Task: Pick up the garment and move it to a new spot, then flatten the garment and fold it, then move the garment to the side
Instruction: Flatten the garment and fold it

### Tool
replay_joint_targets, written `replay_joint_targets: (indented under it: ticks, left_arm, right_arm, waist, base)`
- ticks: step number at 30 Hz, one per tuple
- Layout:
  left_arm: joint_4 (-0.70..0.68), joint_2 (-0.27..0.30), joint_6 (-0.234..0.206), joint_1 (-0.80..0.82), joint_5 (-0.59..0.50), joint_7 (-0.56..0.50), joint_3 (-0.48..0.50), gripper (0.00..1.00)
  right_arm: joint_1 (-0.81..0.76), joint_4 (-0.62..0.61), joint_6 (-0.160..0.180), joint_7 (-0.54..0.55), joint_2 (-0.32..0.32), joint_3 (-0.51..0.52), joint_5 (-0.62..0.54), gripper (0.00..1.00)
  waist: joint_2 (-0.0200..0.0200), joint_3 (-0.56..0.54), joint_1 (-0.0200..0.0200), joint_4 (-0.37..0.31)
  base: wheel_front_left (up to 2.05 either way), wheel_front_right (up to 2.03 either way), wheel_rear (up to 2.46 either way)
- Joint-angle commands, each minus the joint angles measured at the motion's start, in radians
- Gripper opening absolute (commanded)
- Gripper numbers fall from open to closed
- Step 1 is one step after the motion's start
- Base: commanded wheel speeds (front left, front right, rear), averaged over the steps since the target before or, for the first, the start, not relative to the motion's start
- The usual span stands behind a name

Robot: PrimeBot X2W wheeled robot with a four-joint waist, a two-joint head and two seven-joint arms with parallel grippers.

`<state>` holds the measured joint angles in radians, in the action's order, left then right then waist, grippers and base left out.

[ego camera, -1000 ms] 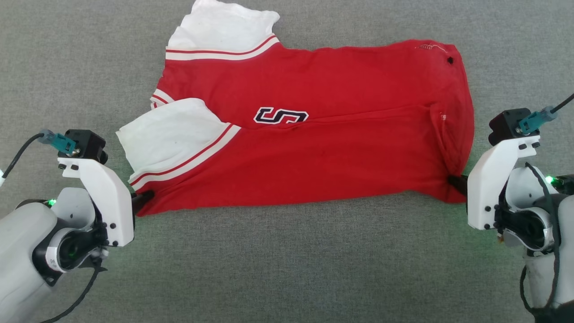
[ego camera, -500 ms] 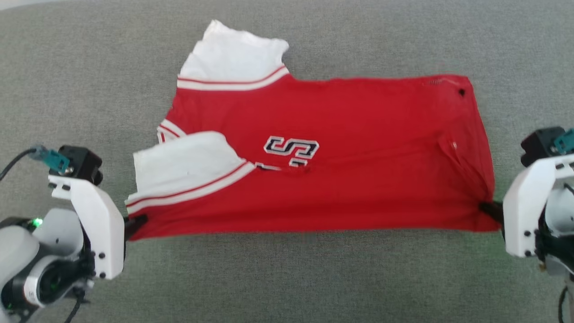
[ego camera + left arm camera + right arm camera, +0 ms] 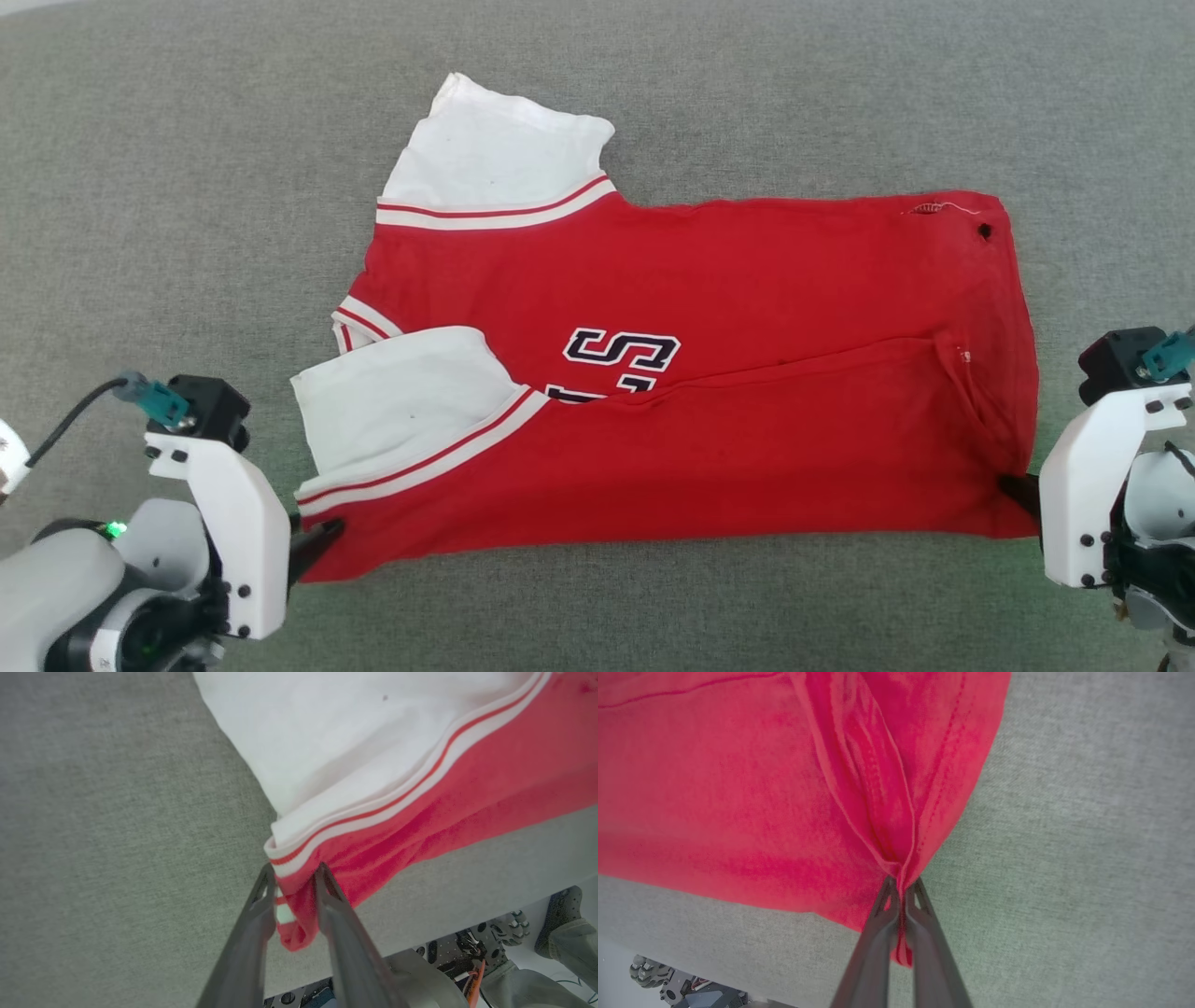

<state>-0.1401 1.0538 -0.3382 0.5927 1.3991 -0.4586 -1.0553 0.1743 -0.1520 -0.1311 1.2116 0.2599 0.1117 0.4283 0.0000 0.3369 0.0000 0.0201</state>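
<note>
Garment (image 3: 747, 401) lies lengthwise left-right, cuffs leftward; right hand (image 3: 1014, 486) pinches it, left hand (image 3: 325, 539) parted.

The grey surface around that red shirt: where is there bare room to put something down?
Bare grey surface lies left of the garment, in a band beyond its far edge, and in a strip along its near edge. It's crowded at the near corners, where the left gripper and right gripper meet it.

Head view down over the garment (image 3: 747, 411); wrist views close, apparently on opposite corners
</note>
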Motion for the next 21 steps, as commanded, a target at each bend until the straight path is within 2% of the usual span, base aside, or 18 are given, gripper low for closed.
replay_joint_targets:
  ticks: [1,6,10,13,17,18,21]
  left_arm:
    - [0.009,0.005,0.006,0.012,-0.016,-0.001,0.005,1.00]
    - [-0.009,0.055,0.016,0.049,-0.026,-0.015,0.028,1.00]
    - [-0.036,0.104,0.018,0.095,-0.044,-0.035,0.054,1.00]
    - [-0.035,0.132,0.034,0.143,-0.076,-0.051,0.072,1.00]
    - [0.011,0.133,0.079,0.214,-0.096,-0.053,0.107,1.00]
    - [0.011,0.133,0.079,0.214,-0.096,-0.053,0.107,1.00]
    - [0.069,0.128,0.119,0.271,-0.119,-0.063,0.126,1.00]
  right_arm:
    - [-0.006,0.003,0.001,-0.011,-0.002,-0.002,-0.009,1.00]
    - [-0.003,-0.035,0.001,-0.057,-0.027,0.015,-0.019,1.00]
    - [0.016,-0.101,0.001,-0.136,-0.053,0.036,-0.022,1.00]
    - [0.028,-0.148,0.001,-0.229,-0.085,0.048,-0.031,1.00]
    - [0.054,-0.189,0.001,-0.398,-0.137,0.054,-0.063,1.00]
    - [0.054,-0.189,0.001,-0.398,-0.137,0.054,-0.063,1.00]
    - [0.071,-0.197,0.001,-0.541,-0.174,0.054,-0.089,1.00]
  waist:
    - [0.0000,0.000,0.0000,-0.002]
    - [0.0000,0.001,0.0000,-0.022]
    - [0.0000,0.004,0.0000,-0.049]
    - [0.0000,0.009,0.0000,-0.078]
    - [0.0000,0.019,0.0000,-0.130]
    - [0.0000,0.019,0.0000,-0.130]
    - [0.0000,0.033,0.0000,-0.179]
  base:
    - [0.00,0.00,0.00]
    - [0.00,0.00,0.00]
    - [0.00,0.00,0.00]
    - [0.00,0.00,0.00]
    - [0.00,0.00,0.00]
    - [0.00,0.00,0.00]
    - [0.00,0.00,0.00]
